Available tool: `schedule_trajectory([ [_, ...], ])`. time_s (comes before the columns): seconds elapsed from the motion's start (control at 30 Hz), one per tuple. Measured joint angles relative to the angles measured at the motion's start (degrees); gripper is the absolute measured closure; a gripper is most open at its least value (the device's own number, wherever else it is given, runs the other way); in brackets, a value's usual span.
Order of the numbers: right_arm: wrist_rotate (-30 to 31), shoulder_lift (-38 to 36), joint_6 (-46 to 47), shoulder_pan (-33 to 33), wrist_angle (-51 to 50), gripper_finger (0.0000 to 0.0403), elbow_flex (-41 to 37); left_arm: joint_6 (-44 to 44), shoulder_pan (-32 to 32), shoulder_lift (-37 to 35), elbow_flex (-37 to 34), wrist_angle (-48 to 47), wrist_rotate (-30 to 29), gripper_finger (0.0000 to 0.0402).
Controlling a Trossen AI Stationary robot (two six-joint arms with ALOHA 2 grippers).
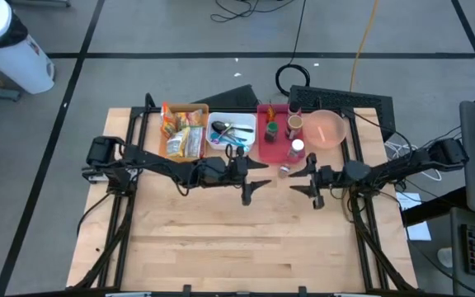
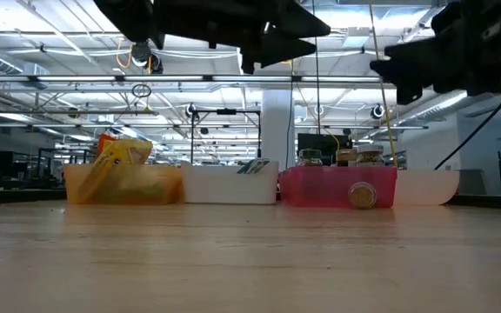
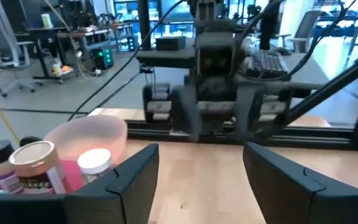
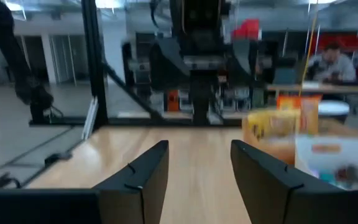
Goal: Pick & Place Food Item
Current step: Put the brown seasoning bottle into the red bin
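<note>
- A pale wooden worktop [image 1: 237, 239] of butcher-block planks, smooth and mostly bare, sits on a grey concrete floor crossed with dark tape lines.
- Along the worktop's far edge runs a row of containers. Farthest left is an orange bin [image 1: 183, 130] of translucent plastic, holding crinkly yellow and orange snack packets [image 1: 185, 140], the food items.
- Next is a white bin [image 1: 231, 134] with metal cutlery and something blue inside.
- Next is a red bin [image 1: 275, 142] holding small jars and a white-capped bottle [image 1: 297, 149].
- Farthest right is a round, translucent pink bowl [image 1: 326, 129].
- One small jar [image 2: 362, 195] lies on its side on the worktop just in front of the red bin.
- In the low view, the room behind is a large open workshop with ceiling lights and desks.
- The left hand [image 1: 249, 189] hangs above the worktop's middle, fingers apart, holding nothing.
- The right hand [image 1: 312, 189] faces it from the right, raised, fingers parted, also empty.
</note>
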Motion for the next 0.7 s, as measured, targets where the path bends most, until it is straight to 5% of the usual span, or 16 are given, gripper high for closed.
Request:
schedule_trajectory([
  [0.7,0.0,0.2,-0.2,0.0,0.2,0.0238,-0.4,2.1,0.6,0.4,0.0,3.6,0.0,0.016],
])
